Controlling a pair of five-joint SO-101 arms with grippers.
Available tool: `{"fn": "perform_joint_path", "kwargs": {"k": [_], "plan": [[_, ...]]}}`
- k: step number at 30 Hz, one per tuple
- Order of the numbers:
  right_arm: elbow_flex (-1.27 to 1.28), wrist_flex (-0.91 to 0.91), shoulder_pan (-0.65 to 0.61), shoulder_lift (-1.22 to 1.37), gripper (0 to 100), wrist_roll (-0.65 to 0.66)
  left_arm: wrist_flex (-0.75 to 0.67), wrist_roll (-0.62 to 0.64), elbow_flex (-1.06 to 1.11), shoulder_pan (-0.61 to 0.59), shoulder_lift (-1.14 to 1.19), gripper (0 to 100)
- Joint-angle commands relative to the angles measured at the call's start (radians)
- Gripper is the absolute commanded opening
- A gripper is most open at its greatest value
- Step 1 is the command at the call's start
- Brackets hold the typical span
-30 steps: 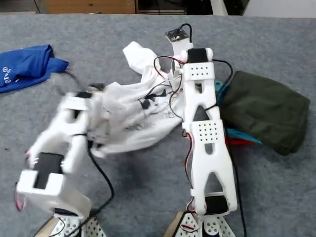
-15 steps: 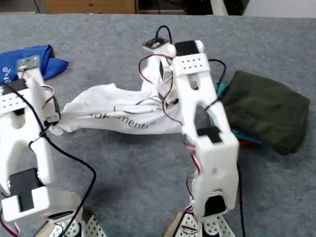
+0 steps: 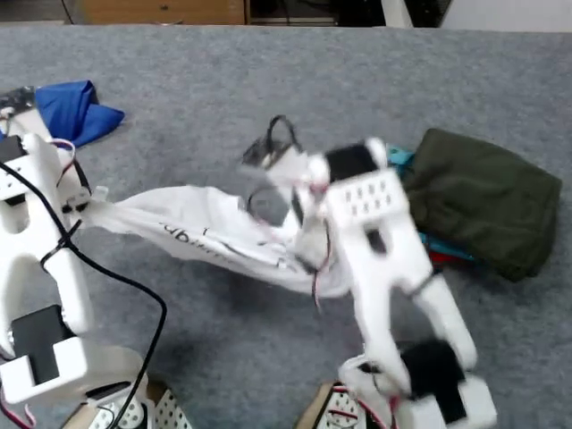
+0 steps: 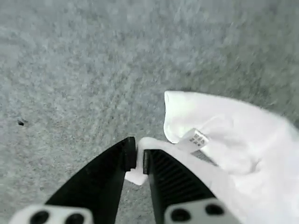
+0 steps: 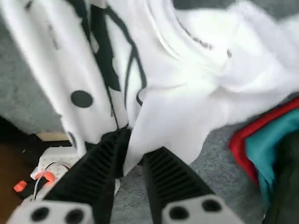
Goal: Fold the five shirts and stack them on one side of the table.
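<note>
A white shirt with dark print is stretched across the middle of the grey table between the two arms. My left gripper is shut on its left edge; the left wrist view shows the black fingers pinching the white shirt beside a small label. My right gripper is shut on the white shirt at its right end, near the stack. A blue shirt lies crumpled at the far left. A folded stack with a dark green shirt on top sits at the right.
Teal and red folded layers stick out under the green shirt, seen also as teal cloth and red cloth in the right wrist view. Wooden furniture stands beyond the table's far edge. Cables trail from both arms.
The left arm swung out to the left, pulling the bunched white shirt into a long stretched band. The right arm drew back toward the front with its end of the shirt.
</note>
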Motion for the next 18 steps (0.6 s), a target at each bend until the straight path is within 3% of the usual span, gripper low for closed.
{"fn": "perform_joint_path", "kwargs": {"k": [1,5,11,18], "plan": [[0.143,0.017,-0.131,-0.214,0.5,0.023,-0.057,0.074,-0.121,-0.060,-0.039,2],[0.225,0.015,-0.285,-0.331,3.8,-0.012,-0.127,0.178,-0.166,-0.049,-0.039,2],[0.116,0.018,-0.334,-0.394,29.5,-0.092,-0.092,0.262,-0.239,-0.055,-0.039,2],[-0.248,0.017,-0.334,-0.280,16.8,-0.175,0.071,0.089,-0.199,-0.075,-0.047,2]]}}
